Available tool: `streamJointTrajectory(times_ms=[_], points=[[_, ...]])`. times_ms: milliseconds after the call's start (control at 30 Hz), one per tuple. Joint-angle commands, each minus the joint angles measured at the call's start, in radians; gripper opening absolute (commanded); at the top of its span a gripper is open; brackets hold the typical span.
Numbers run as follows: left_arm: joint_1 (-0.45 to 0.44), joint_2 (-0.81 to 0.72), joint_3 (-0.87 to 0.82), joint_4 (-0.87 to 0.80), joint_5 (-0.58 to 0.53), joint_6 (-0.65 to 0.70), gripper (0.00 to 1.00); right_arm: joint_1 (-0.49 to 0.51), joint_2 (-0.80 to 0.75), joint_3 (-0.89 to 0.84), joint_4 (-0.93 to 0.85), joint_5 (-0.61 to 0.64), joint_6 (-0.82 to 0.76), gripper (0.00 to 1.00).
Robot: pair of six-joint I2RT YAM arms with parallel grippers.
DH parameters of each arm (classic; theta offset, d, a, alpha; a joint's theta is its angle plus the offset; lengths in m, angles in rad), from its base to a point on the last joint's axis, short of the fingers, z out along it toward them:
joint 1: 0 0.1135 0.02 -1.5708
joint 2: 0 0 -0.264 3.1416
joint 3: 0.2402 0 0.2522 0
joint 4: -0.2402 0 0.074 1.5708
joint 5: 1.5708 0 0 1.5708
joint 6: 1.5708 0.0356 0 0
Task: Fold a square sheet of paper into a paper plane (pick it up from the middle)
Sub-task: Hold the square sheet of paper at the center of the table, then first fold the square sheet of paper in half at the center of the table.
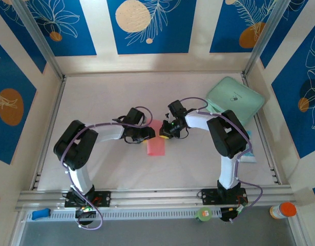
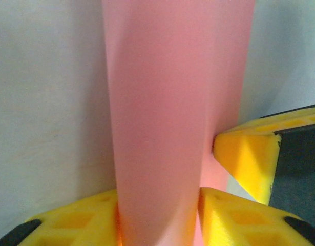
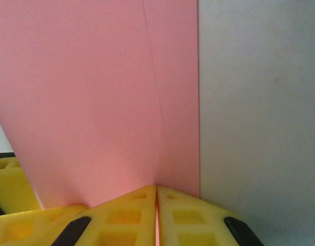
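The salmon-pink square sheet of paper [image 1: 156, 145] is folded over and sits mid-table between the two grippers. My left gripper [image 1: 148, 134] reaches it from the left. In the left wrist view its yellow fingers [image 2: 70, 221] stand apart, and a loose rounded fold of the paper [image 2: 162, 102] fills the gap between them. My right gripper [image 1: 165, 134] comes from the right. In the right wrist view the right gripper [image 3: 156, 192] has its fingers pressed together on the paper's edge [image 3: 96, 92], with a pink sliver in the seam.
A mint-green pad [image 1: 234, 97] lies at the back right corner. An orange-capped bottle [image 1: 284, 210], a green roll [image 1: 203, 213] and a blue item [image 1: 40, 213] sit below the front rail. Walls close in the table on three sides.
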Motion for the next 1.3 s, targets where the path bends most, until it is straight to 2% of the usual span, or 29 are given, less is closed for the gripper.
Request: streamJointTrajectory(times_ms=[0,167,300,500,767,1267], points=[[0.003,-0.051,0.009,-0.134,-0.087,0.017,0.48,0.007,0.038,0.013,-0.083,0.054,-0.023,0.09],[0.002,-0.042,0.009,-0.160,-0.089,0.023,0.52,0.008,0.034,0.021,-0.078,0.040,-0.020,0.10],[-0.005,0.003,0.041,-0.181,-0.072,0.027,0.51,0.007,0.010,0.032,-0.057,-0.007,-0.003,0.11],[-0.026,0.056,0.083,-0.260,-0.120,0.058,0.47,-0.013,-0.086,0.018,0.007,-0.058,0.047,0.17],[-0.051,0.119,0.091,-0.289,-0.135,0.087,0.47,-0.046,-0.216,-0.075,0.018,0.049,0.055,0.27],[-0.077,0.170,0.098,-0.308,-0.142,0.130,0.55,-0.075,-0.219,-0.124,0.027,0.059,0.062,0.27]])
